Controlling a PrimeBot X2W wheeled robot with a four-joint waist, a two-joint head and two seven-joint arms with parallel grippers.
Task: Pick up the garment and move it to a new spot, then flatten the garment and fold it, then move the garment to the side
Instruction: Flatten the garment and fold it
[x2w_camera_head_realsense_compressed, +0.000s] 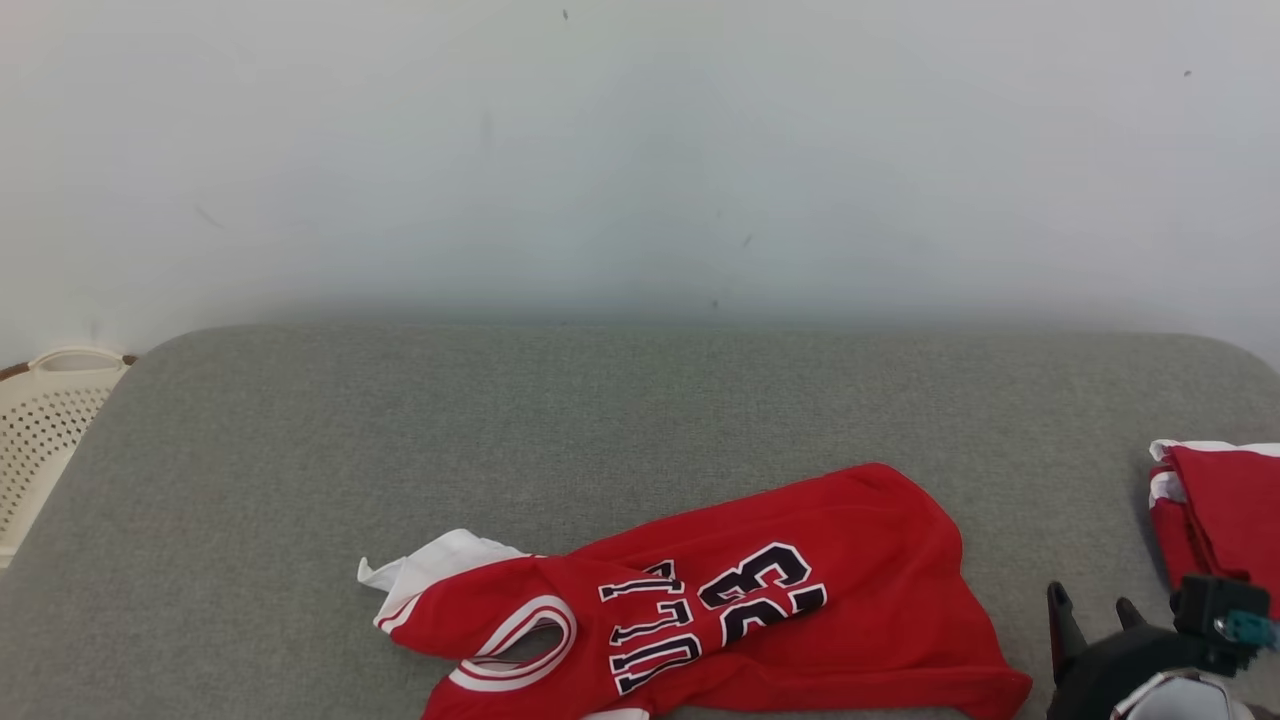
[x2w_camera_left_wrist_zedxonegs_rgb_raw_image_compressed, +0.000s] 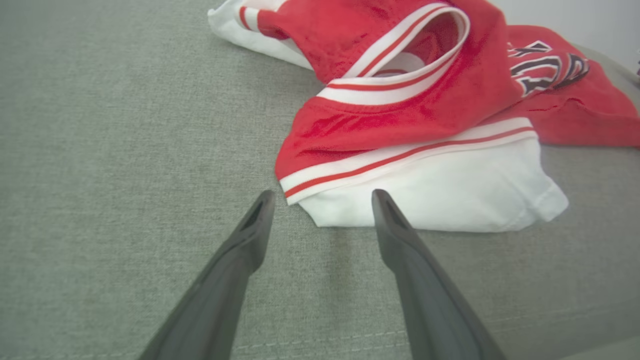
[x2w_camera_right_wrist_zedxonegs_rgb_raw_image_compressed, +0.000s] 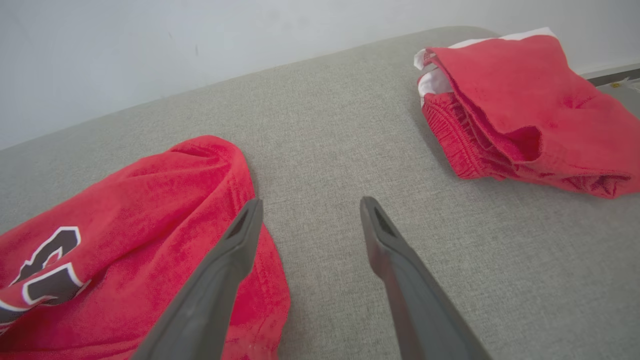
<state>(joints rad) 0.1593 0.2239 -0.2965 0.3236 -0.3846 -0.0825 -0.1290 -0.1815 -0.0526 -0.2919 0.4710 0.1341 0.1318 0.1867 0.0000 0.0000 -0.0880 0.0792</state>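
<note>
**Jersey down, I judge; flattening not begun**

Both my pincers, left (x2w_camera_left_wrist_zedxonegs_rgb_raw_image_compressed: 322, 195) and right (x2w_camera_right_wrist_zedxonegs_rgb_raw_image_compressed: 310, 200), stand spread and empty. The jersey (x2w_camera_head_realsense_compressed: 720, 600) lies rumpled at the tabletop's (x2w_camera_head_realsense_compressed: 600, 420) near edge. Flattening, folding and shifting aside remain. Further right sits another red garment (x2w_camera_head_realsense_compressed: 1220, 510).

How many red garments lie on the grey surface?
2. The crumpled red jersey lies at the front middle of the head view; a folded red garment sits at the right edge. Others may lie out of frame.
</note>
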